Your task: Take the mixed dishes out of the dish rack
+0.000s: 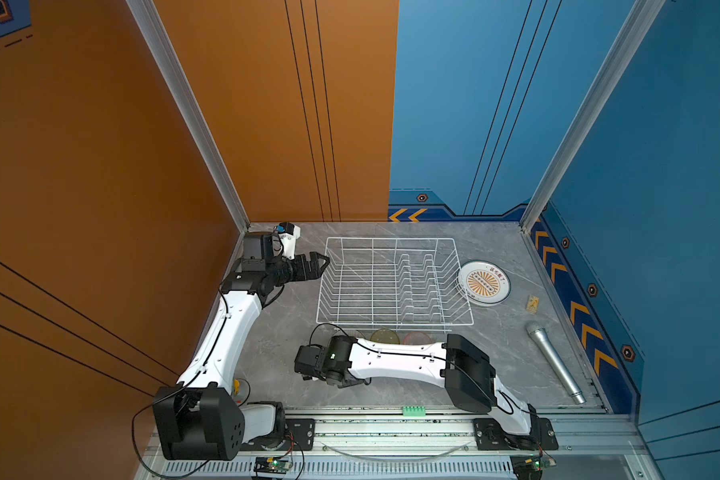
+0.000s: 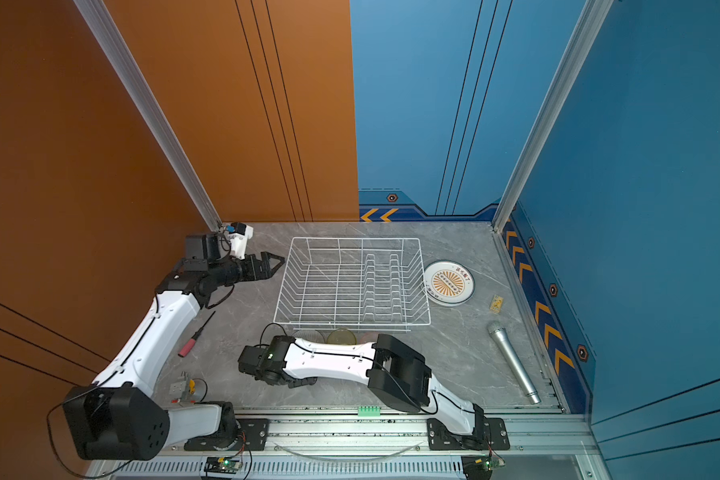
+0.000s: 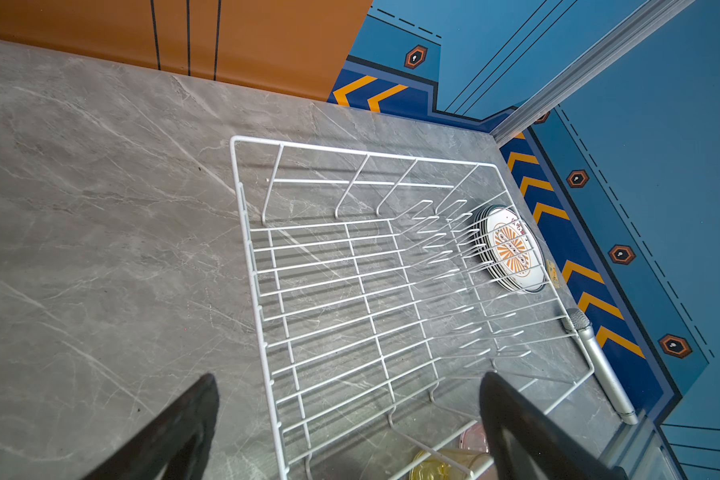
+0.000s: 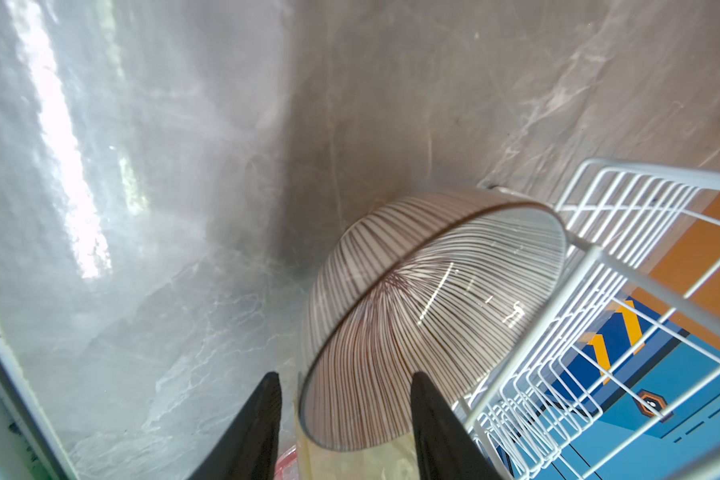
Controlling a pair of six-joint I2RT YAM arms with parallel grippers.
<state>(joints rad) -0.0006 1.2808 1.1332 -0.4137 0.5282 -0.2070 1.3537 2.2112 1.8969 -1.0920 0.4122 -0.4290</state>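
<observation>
As our half-open right gripper [image 4: 345,376] straddles the striped bowl [image 4: 433,291] rim, a skewed retreat may tip it; left gripper [image 3: 350,376] gapes.

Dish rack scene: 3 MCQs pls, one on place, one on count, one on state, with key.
1. Relative to the dish rack, where does the plate stack lie?
A) in its slots
B) on the table, just right of it
C) on its left

2. How many dishes are in the dish rack?
A) none
B) two
C) five

3. The left pincer is:
A) shut on a plate
B) shut on a rack wire
C) open, holding nothing

Key:
1 B: both top views show the stack flat on the table beside the rack's right side.
2 A: only bare wire shows.
3 C: its jaws stand wide apart, left of the rack.
</observation>
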